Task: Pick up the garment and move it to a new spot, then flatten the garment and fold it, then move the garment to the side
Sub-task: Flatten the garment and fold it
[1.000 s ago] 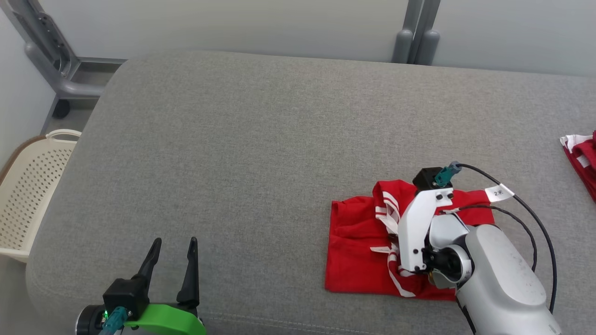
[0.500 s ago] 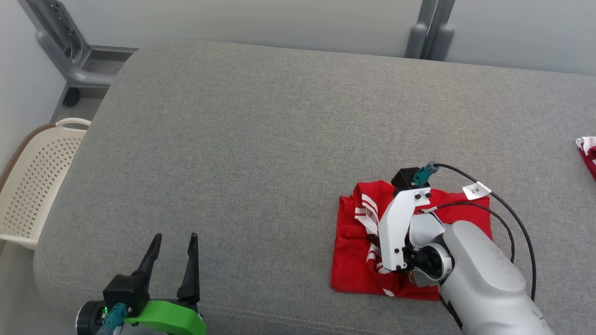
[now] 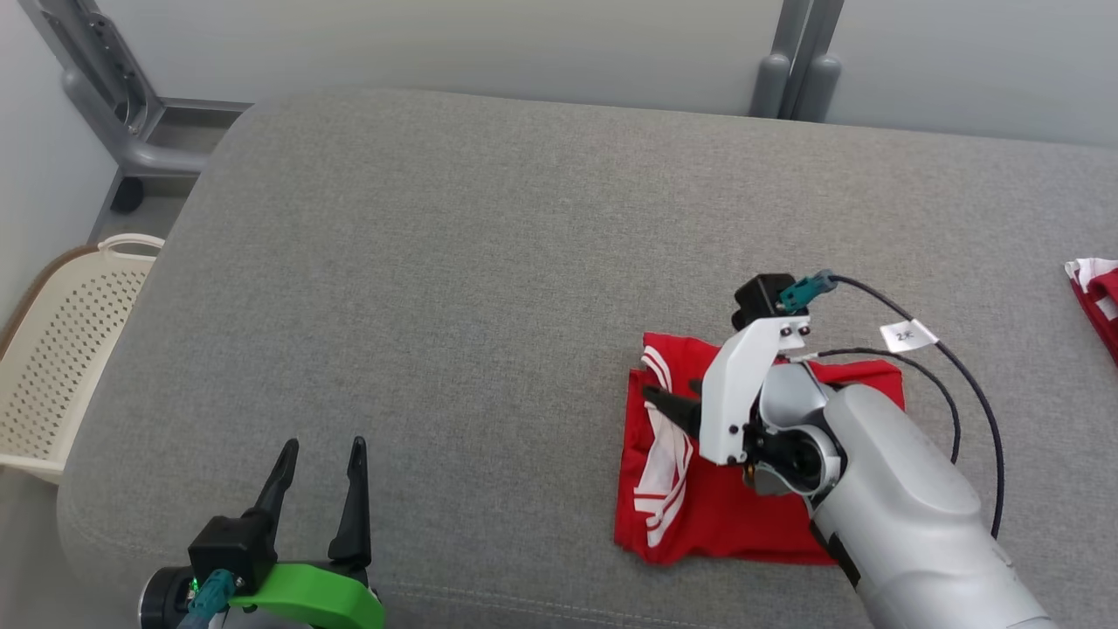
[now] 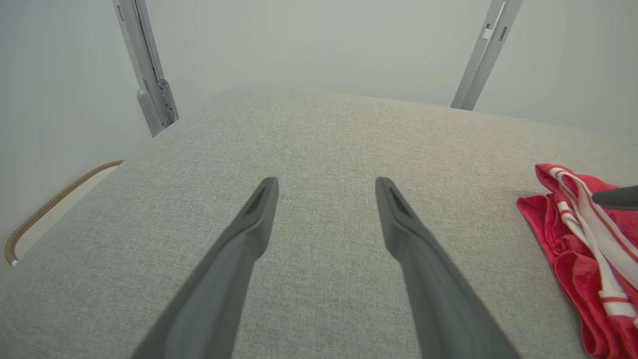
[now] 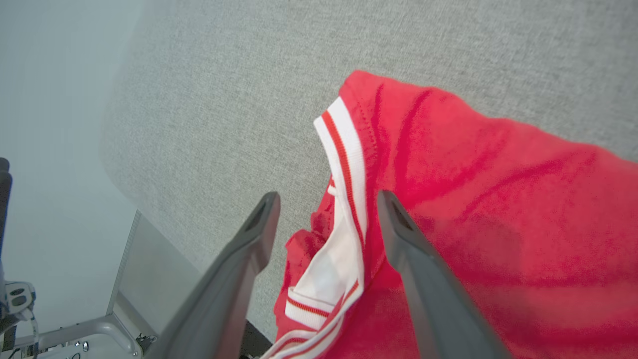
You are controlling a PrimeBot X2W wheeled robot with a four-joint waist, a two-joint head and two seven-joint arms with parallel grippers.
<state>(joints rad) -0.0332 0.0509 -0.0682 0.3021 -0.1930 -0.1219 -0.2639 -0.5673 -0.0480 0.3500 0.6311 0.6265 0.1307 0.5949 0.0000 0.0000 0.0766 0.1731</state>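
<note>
The garment [image 3: 699, 507], red with white striped trim, lies folded into a rough square on the grey padded surface [image 3: 437, 262] at the right front. My right gripper [image 3: 671, 390] hovers over its left edge, open, fingers pointing left with nothing held. From the right wrist camera the gripper [image 5: 327, 195] straddles the striped trim of the garment [image 5: 498, 224] from above. My left gripper [image 3: 323, 445] stands open at the front left, apart from the cloth. In the left wrist view that gripper [image 4: 326, 182] is wide open and the garment [image 4: 573, 239] lies at the right edge.
A cream perforated basket [image 3: 52, 349] stands on the floor off the left end of the surface. Another red and white cloth [image 3: 1096, 288] lies at the far right edge. Grey metal posts [image 3: 795, 79] rise behind the surface.
My right gripper has opened, let go of the garment and lifted off it. The striped trim now lies along the garment's left edge. The camera has shifted slightly.
</note>
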